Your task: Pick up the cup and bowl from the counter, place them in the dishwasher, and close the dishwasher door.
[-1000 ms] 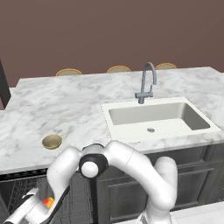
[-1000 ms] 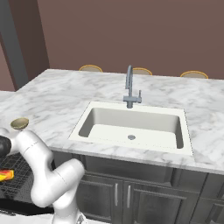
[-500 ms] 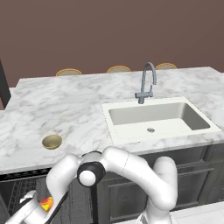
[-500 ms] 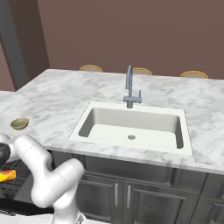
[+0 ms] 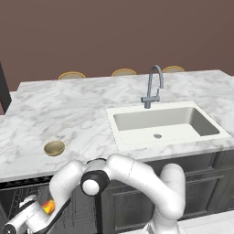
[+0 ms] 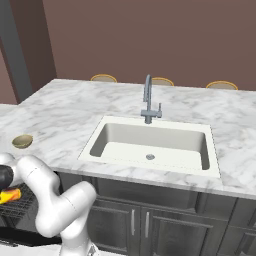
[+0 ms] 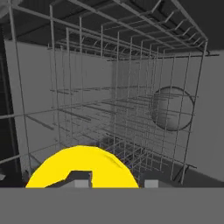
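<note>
Cup (image 5: 48,206) shows as an orange-yellow patch low at the open dishwasher (image 5: 18,201), mostly hidden by the arm; in the hand view its yellow body (image 7: 81,168) sits among grey wire racks (image 7: 109,96), its base cut off. Gripper (image 7: 116,179) tips flank it; whether the jaws grip or merely bracket it cannot be told. One bowl (image 5: 54,147) rests near the counter's (image 5: 68,114) front left edge. Three stool tops (image 5: 71,75) peek behind the far edge.
</note>
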Tool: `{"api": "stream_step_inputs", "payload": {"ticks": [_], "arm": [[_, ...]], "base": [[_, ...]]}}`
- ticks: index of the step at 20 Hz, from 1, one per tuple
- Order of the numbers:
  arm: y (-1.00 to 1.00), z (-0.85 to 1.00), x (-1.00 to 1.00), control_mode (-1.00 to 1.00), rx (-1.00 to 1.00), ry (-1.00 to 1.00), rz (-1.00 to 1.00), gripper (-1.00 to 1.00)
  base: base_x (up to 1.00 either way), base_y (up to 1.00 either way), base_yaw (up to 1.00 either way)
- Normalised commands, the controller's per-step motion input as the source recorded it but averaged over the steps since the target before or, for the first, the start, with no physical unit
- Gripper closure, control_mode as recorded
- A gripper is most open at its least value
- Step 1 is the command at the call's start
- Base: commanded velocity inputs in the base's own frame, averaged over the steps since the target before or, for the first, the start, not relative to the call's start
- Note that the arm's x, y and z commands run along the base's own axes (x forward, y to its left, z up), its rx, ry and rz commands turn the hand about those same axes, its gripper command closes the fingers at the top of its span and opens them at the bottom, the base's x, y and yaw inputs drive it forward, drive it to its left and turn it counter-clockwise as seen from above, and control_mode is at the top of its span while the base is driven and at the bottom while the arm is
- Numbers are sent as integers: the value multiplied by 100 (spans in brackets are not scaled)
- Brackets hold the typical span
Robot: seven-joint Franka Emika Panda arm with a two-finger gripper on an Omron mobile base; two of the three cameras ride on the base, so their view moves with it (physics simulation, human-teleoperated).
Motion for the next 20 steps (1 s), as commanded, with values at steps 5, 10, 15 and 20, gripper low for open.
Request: {"api": "stream_step_inputs", "payload": {"ticks": [5,10,15,20], "arm": [[-3,7,-37,-100,-1,-5,0,-100],[0,37,-47,-100,-2,-8,0,-100],[0,58,-36,-100,-1,-8,0,-100],[-1,40,-14,-100,1,-1,0,-100]], "base": [[0,0,0],[0,0,0],[0,0,0],[0,0,0]]}}
